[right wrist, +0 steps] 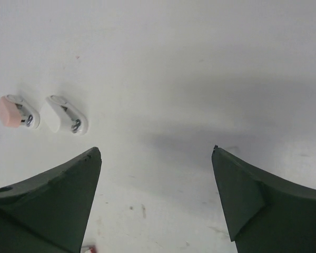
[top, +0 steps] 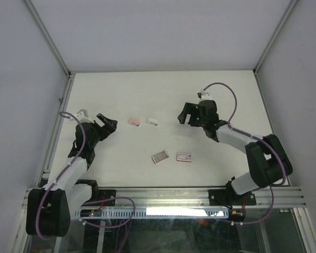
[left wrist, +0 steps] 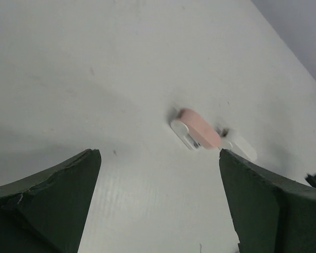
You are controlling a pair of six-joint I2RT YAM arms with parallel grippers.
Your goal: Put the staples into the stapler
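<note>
The small pink-capped oblong stapler (top: 134,122) and the small white oblong stapler (top: 152,121) are lying side by side with a narrow gap, blocking the straight lane between the wide-spread left gripper (top: 108,125) and the wide-spread right gripper (top: 184,115). Nearer the arm bases, the flat grey tray of staples (top: 159,157) and the flat white red-labelled box (top: 184,157) are sitting close together, leaving a bare strip between them and the staplers. Beyond the staplers, the white table (top: 147,89) is lying bare, giving either gripper room to pass.
</note>
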